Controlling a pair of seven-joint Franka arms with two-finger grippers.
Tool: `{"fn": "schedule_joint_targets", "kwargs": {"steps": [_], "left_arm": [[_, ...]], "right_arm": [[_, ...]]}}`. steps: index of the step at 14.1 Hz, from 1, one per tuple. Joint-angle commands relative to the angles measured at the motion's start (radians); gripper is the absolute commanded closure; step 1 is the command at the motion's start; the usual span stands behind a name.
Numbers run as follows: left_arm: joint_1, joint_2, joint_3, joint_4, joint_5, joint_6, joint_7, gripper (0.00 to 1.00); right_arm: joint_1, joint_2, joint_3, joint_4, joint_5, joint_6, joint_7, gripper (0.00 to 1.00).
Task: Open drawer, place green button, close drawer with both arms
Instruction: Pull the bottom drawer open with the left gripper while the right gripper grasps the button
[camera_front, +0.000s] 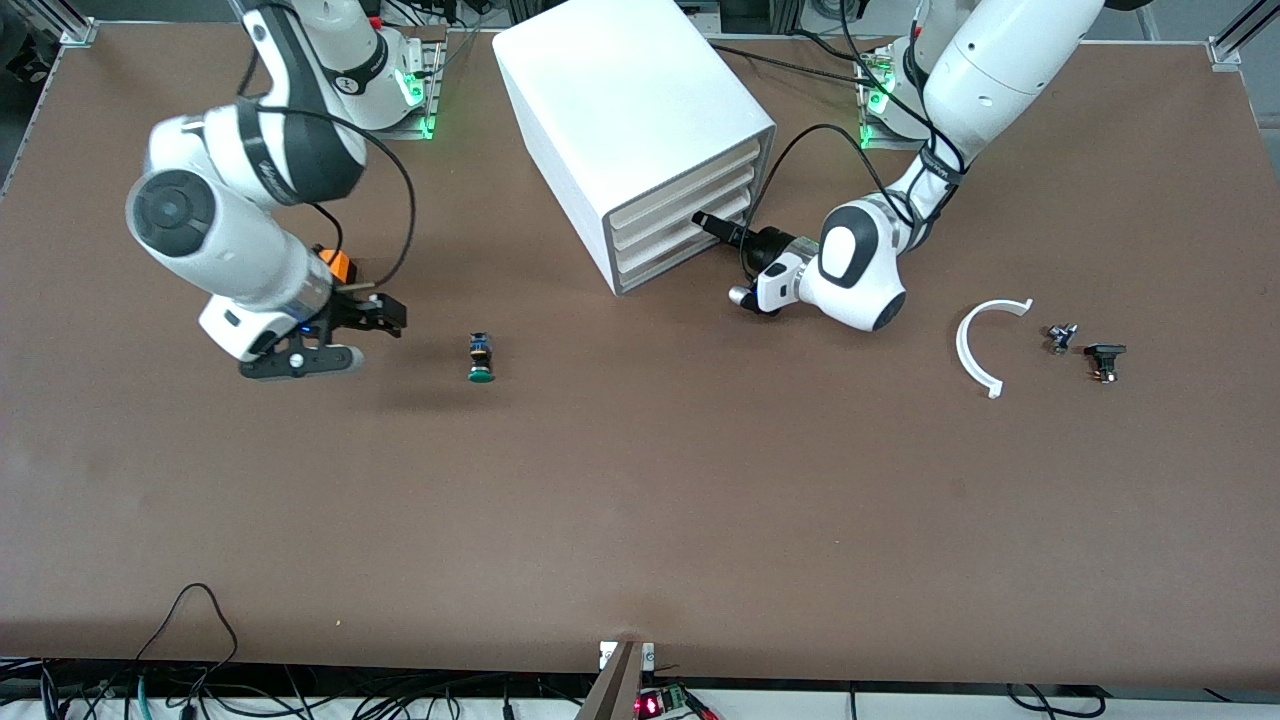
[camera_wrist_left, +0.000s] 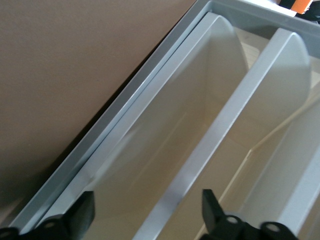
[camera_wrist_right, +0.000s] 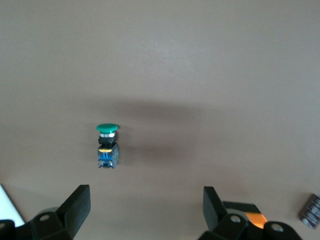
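Note:
The white cabinet (camera_front: 620, 110) stands near the arms' bases, and all four of its drawers are shut. The drawer (camera_front: 682, 262) is the second one from the bottom. My left gripper (camera_front: 708, 222) is pushed up against the drawer fronts. In the left wrist view the left gripper (camera_wrist_left: 147, 210) is open, with a white front ledge of the drawer (camera_wrist_left: 150, 150) between its fingers (camera_wrist_left: 82, 210). The button (camera_front: 481, 360), with its green cap, lies on the table toward the right arm's end. My right gripper (camera_front: 360, 338) hovers open beside it. In the right wrist view the button (camera_wrist_right: 107, 145) lies ahead of the empty right gripper (camera_wrist_right: 147, 205).
An orange cube (camera_front: 337, 263) sits partly hidden under the right arm's wrist. Toward the left arm's end lie a white curved strip (camera_front: 985, 345) and two small black parts (camera_front: 1062, 337) (camera_front: 1105, 360). Another dark part (camera_wrist_right: 311, 211) shows at the right wrist view's edge.

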Motion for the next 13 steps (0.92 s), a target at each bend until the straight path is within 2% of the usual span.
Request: {"fn": "schedule_joint_targets", "kwargs": {"steps": [1,3,5,9,10,11,13], "left_arm": [[0.000,-0.013,-0.003,-0.015,-0.028,0.018,0.026,1.00],[0.012,-0.020,0.011,-0.001,-0.013,0.019,0.026,1.00],[0.038,-0.028,0.069,0.040,-0.008,0.019,0.026,1.00],[0.050,-0.025,0.203,0.167,0.064,0.043,0.023,1.00],[0.055,-0.030,0.209,0.189,0.078,0.053,0.012,0.57],[0.068,-0.034,0.208,0.182,0.081,0.051,0.024,0.03],[0.075,-0.054,0.208,0.180,0.081,0.054,0.023,0.00]], "right_arm": [[0.073,0.108,-0.007,0.012,-0.053,0.106,0.028,0.00],[0.123,0.159,-0.007,-0.002,-0.059,0.195,0.120,0.00],[0.154,0.185,-0.007,-0.018,-0.062,0.234,0.240,0.00],[0.153,0.187,-0.007,-0.078,-0.061,0.255,0.251,0.00],[0.153,0.187,-0.007,-0.101,-0.062,0.283,0.251,0.00],[0.153,0.185,-0.007,-0.132,-0.062,0.327,0.251,0.00],[0.153,0.185,-0.007,-0.173,-0.062,0.395,0.268,0.00]]}}
